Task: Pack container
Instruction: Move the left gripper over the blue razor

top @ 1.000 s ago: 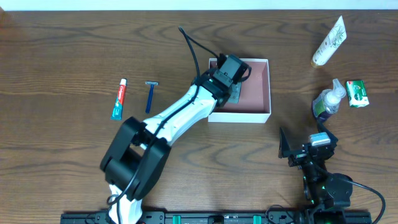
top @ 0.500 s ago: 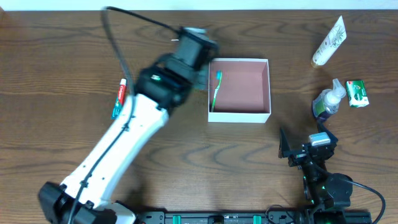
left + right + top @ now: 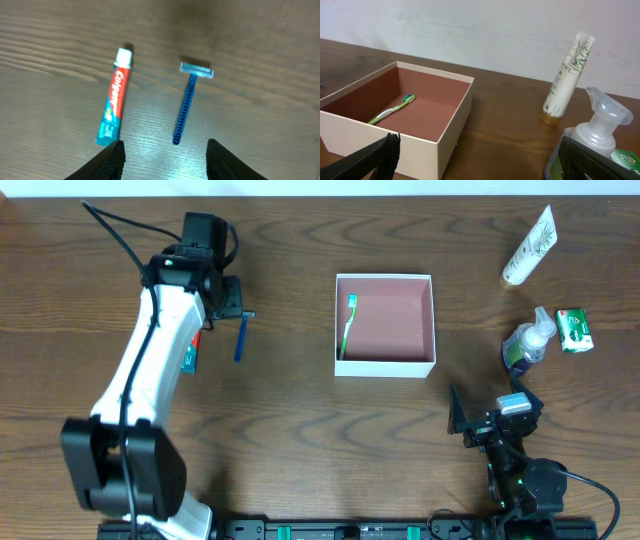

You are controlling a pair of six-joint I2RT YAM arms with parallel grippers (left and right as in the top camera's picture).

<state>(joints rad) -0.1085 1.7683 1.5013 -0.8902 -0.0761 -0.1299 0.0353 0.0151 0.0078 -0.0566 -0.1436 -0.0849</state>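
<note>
The container (image 3: 385,367), a square white box with a pink floor, stands at the table's middle. A green toothbrush (image 3: 347,324) lies inside along its left wall. My left gripper (image 3: 232,304) is open and empty, hovering at the far left just above a blue razor (image 3: 239,338) and a toothpaste tube (image 3: 189,356) that my arm partly hides. The left wrist view shows the razor (image 3: 190,102) and toothpaste (image 3: 116,97) ahead of the open jaws (image 3: 165,160). My right gripper (image 3: 490,410) is open and empty at the front right, facing the container (image 3: 420,137) and toothbrush (image 3: 392,110).
A white lotion tube (image 3: 528,246) stands at the back right. A clear pump bottle (image 3: 527,342) and a small green soap box (image 3: 574,329) stand right of the container. In the right wrist view the tube (image 3: 567,80) and the bottle (image 3: 600,125) are close.
My left arm let go of the toothbrush in the container, then swung left across the table to above the razor and toothpaste. The right arm has not moved.
</note>
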